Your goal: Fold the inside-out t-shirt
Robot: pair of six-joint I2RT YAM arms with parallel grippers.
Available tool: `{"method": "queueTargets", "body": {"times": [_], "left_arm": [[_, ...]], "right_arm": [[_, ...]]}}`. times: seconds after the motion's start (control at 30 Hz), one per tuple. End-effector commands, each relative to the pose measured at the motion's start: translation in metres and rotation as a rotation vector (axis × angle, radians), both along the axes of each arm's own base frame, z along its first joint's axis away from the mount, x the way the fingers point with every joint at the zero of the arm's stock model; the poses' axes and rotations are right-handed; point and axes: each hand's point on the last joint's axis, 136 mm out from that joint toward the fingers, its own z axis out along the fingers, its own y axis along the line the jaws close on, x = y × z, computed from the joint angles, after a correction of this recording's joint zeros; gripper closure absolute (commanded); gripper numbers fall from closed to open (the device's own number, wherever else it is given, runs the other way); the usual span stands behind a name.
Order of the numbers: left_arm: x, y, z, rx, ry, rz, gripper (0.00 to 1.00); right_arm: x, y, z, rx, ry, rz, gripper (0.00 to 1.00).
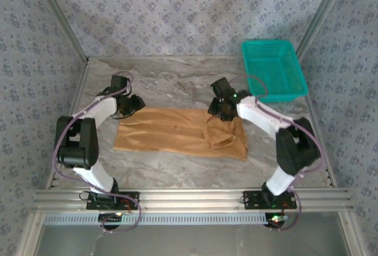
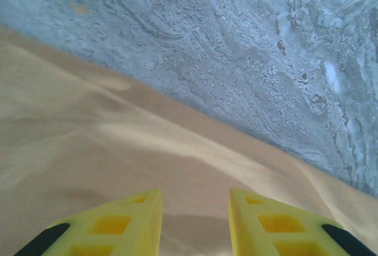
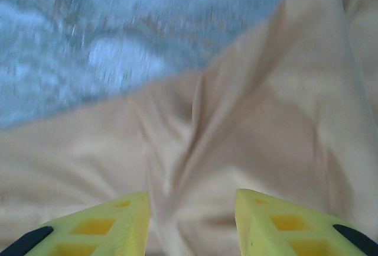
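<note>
Tan t-shirt (image 1: 177, 133) spread on a marble table (image 1: 171, 84). The left pincer (image 2: 195, 203) and right pincer (image 3: 192, 203) hover over its far edge, both partly open, holding nothing.

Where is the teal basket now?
Top view: the teal basket sits at the far right corner of the table, beyond the right pincer and t-shirt.

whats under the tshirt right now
The t-shirt lies spread on the grey marbled table, which shows all around its edges. The tabletop directly beneath it, and the cloth's own lower layers, are covered and cannot be seen.
</note>
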Motion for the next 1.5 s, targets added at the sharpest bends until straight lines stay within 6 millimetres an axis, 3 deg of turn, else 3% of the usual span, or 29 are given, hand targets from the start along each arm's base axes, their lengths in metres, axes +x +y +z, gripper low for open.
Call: {"method": "queueTargets", "body": {"times": [0.0,0.2,0.37,0.47,0.6,0.73,0.83,0.9,1.03,1.2,1.37,1.4,1.47], "left_arm": [[0.009,-0.004,-0.012,-0.064,0.033,0.004,0.66],[0.007,0.036,-0.055,-0.067,0.107,0.123,0.66],[0.0,0.075,-0.079,-0.027,0.166,0.213,0.67],[-0.003,0.091,-0.084,-0.002,0.184,0.25,0.68],[-0.001,0.093,-0.078,-0.004,0.171,0.257,0.68],[0.006,0.082,-0.052,-0.011,0.112,0.232,0.67],[0.012,0.064,-0.026,0.011,0.059,0.182,0.63],[0.014,0.05,-0.011,0.033,0.037,0.138,0.61],[0.012,0.035,-0.002,0.028,0.029,0.102,0.6],[0.005,0.033,-0.009,0.014,0.051,0.101,0.6],[-0.001,0.036,-0.014,0.025,0.064,0.101,0.6],[-0.003,0.037,-0.015,0.028,0.067,0.102,0.6],[-0.004,0.039,-0.015,0.035,0.068,0.106,0.6]], "right_arm": [[0.013,-0.003,-0.032,0.016,0.089,0.016,0.58],[0.043,-0.039,-0.077,-0.031,0.144,-0.092,0.59],[0.073,-0.052,-0.095,-0.123,0.159,-0.101,0.61],[0.08,-0.057,-0.103,-0.157,0.193,-0.114,0.61],[0.095,-0.059,-0.093,-0.169,0.165,-0.099,0.61],[0.102,-0.045,-0.047,-0.155,0.071,-0.007,0.55],[0.089,-0.024,-0.011,-0.145,0.008,0.085,0.48],[0.072,-0.011,-0.004,-0.143,0.0,0.138,0.44],[0.044,-0.004,-0.021,-0.103,0.047,0.171,0.44],[0.006,-0.007,-0.05,-0.104,0.125,0.186,0.44],[-0.027,-0.005,-0.04,-0.14,0.105,0.198,0.43],[-0.042,-0.01,-0.046,-0.163,0.12,0.202,0.43],[-0.053,-0.011,-0.047,-0.169,0.097,0.2,0.43]]}}
